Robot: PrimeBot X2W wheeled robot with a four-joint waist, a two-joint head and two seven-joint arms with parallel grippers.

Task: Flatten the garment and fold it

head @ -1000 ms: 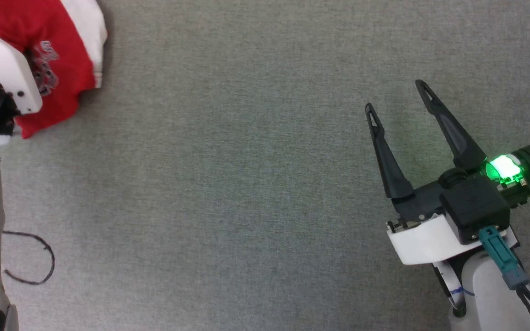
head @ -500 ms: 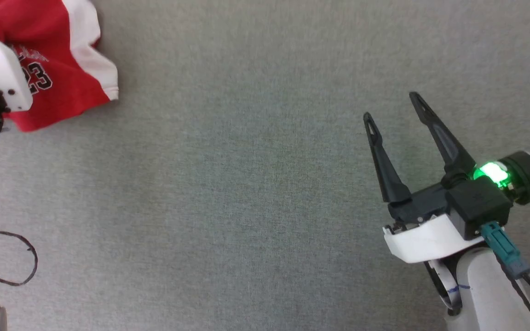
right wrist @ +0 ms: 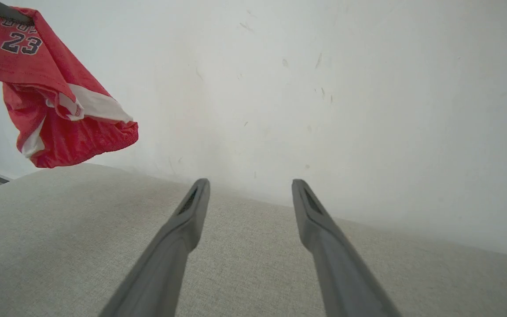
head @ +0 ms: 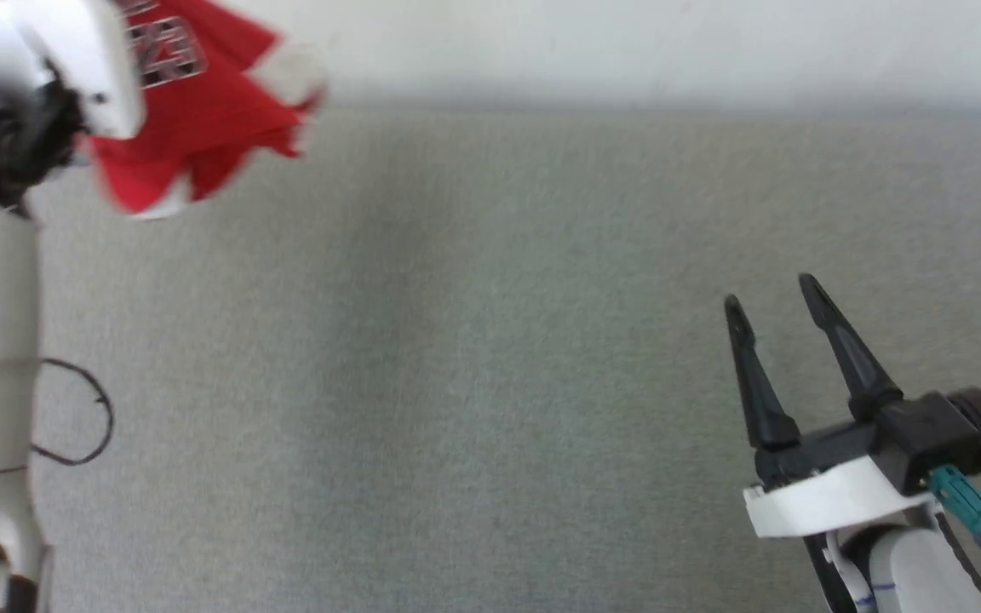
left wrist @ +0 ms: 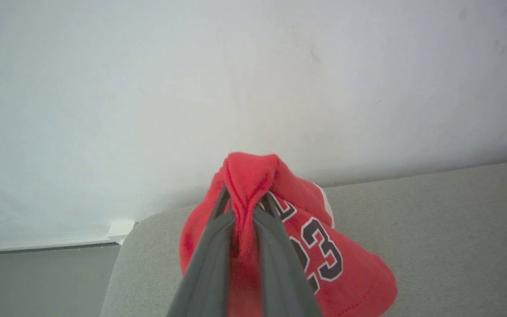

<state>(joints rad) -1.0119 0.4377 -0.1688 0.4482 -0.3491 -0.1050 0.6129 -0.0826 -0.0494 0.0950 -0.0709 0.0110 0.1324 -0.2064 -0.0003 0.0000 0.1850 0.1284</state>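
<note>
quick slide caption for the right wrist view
Open right end effector over the grey fabric surface; red "23" basketball shorts hang from the left end effector

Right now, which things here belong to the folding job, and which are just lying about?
Part of the job: red shorts, pinched and lifted by the left fingers; right fingers, open and empty; grey fabric surface below.
Just around: black cable loop; white wall.

Looking like a bare test room or lab, grey woven cloth covering the wide counter (head: 490, 383), plain scuffed white wall (right wrist: 346, 88) rising straight behind it, strip of grey floor (left wrist: 38, 281) and pale skirting (left wrist: 42, 244) showing past its rounded corner.
</note>
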